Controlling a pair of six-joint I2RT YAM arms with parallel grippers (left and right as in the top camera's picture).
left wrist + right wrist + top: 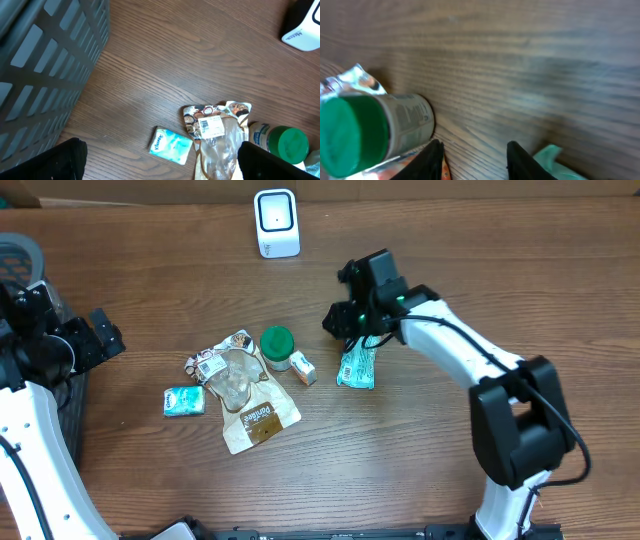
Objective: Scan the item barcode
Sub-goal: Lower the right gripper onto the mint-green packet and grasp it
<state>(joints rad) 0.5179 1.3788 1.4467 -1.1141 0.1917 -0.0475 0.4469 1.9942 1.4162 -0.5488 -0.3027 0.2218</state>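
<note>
One teal packet (357, 369) lies flat just right of the tabletop's centre. The right gripper (357, 343) sits over its far end, and its fingers do not grasp it. The pinch should take that end squarely, leaving the printed faces free to turn toward the scanner (276, 222) at the far edge. The packet's long axis runs roughly from near edge to far edge. The left gripper (103, 336), by the left edge, hangs released.

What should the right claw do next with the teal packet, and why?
Probably shift the right claw sideways over the teal packet before closing. In the wrist view only bare table shows between its fingers, and the packet lies outside one of them, so closing here would likely miss it.
</note>
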